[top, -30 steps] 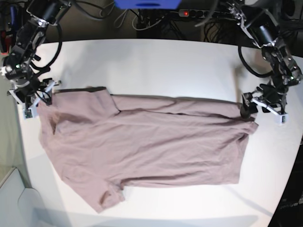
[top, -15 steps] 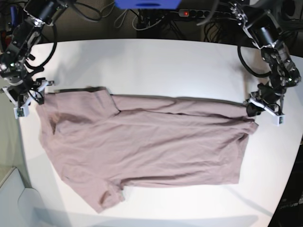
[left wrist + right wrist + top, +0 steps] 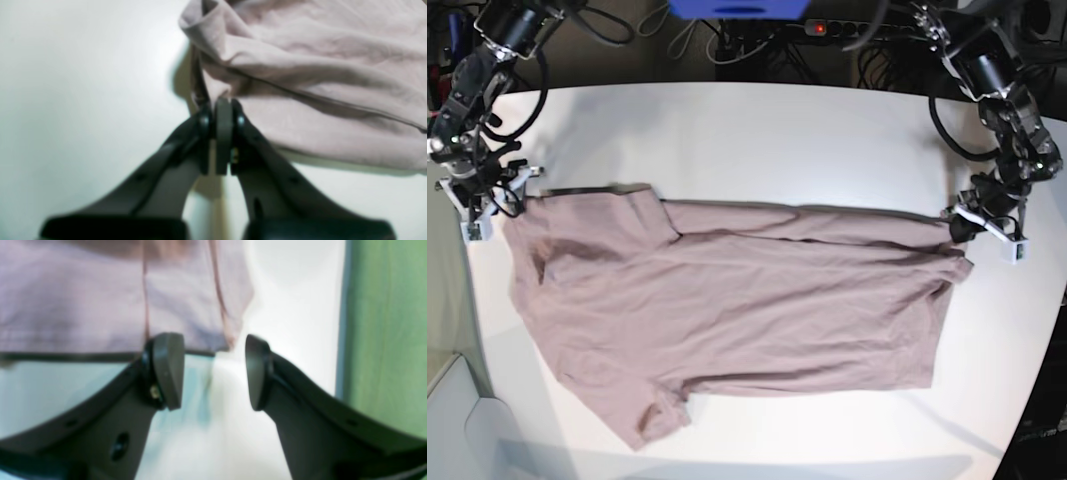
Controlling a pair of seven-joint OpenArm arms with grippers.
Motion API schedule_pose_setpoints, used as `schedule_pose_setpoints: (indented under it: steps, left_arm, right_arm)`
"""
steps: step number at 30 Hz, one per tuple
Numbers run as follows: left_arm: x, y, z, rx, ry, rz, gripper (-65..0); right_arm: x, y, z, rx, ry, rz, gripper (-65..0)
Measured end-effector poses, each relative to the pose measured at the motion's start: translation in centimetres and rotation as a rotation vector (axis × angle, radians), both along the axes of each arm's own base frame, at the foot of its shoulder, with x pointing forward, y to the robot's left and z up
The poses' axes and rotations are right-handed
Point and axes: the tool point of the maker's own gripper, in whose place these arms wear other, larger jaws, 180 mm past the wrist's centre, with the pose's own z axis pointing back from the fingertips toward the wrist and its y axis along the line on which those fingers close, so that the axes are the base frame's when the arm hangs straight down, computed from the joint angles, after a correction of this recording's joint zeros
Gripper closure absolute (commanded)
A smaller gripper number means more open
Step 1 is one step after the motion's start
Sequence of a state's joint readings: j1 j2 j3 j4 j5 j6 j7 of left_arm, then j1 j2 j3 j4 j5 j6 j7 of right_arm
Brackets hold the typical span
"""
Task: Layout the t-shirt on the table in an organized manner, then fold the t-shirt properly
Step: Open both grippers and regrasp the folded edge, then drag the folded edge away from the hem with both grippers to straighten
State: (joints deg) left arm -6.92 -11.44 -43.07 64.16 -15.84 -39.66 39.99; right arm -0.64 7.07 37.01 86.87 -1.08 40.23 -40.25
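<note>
The left gripper [image 3: 223,110] has its jaws clenched on the t-shirt [image 3: 737,310] hem corner, likely to stretch it flat. The right gripper [image 3: 213,371] hangs with jaws released by the sleeve, near the table [image 3: 757,140] edge.

Both arms are built of dark, nearly black segments with silvery metal collars near the upper joints, and loose black cables loop along them and off the back of the table. The left gripper [image 3: 980,226] and the right gripper [image 3: 487,208] each carry white plastic brackets at the wrist. Seen close from the wrist cameras, the fingers [image 3: 166,370] are matte black and curved like horns, widening toward the base, with small round screw holes in their sides, flat dark grey pads at the tips and a small brass-coloured fitting by the pad.
</note>
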Motion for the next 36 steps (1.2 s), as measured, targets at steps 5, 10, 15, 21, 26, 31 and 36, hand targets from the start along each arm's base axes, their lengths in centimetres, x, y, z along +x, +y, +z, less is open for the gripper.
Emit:
schedule_pose_setpoints:
  steps: [5, 10, 15, 21, 26, 31, 36]
  left_arm:
    - [-0.3, 0.1, -0.2, 0.000, 0.005, 0.004, -0.2]
    - [-0.2, 0.1, -0.1, -0.001, 0.003, 0.004, -0.2]
    - [-0.2, 0.1, -0.1, -0.002, 0.003, 0.005, -0.2]
    - [-0.3, 0.1, -0.1, 0.000, 0.003, 0.005, -0.2]
    - [-1.6, 0.0, -0.5, 0.014, 0.043, -0.010, -0.2]
    - [-2.7, 0.1, 1.2, 0.096, 0.058, -0.055, -0.2]
    - [-2.1, 0.8, 4.9, 0.201, 0.017, -0.085, -0.2]
  right_arm:
    - [-0.2, -0.4, -1.4, 0.026, 0.017, -0.004, -29.9]
    - [0.2, -0.2, -2.6, 0.072, 0.027, -0.011, -29.4]
    - [0.1, -0.7, -2.5, 0.062, 0.030, -0.013, -17.1]
    - [0.0, -0.7, -2.5, 0.060, 0.033, -0.013, 0.0]
    - [0.0, -1.4, -1.6, 0.025, 0.027, -0.008, 0.0]
    - [0.7, -1.8, 2.1, -0.056, -0.049, 0.014, 0.0]
    - [1.6, -2.0, 5.0, -0.121, -0.096, 0.027, 0.0]
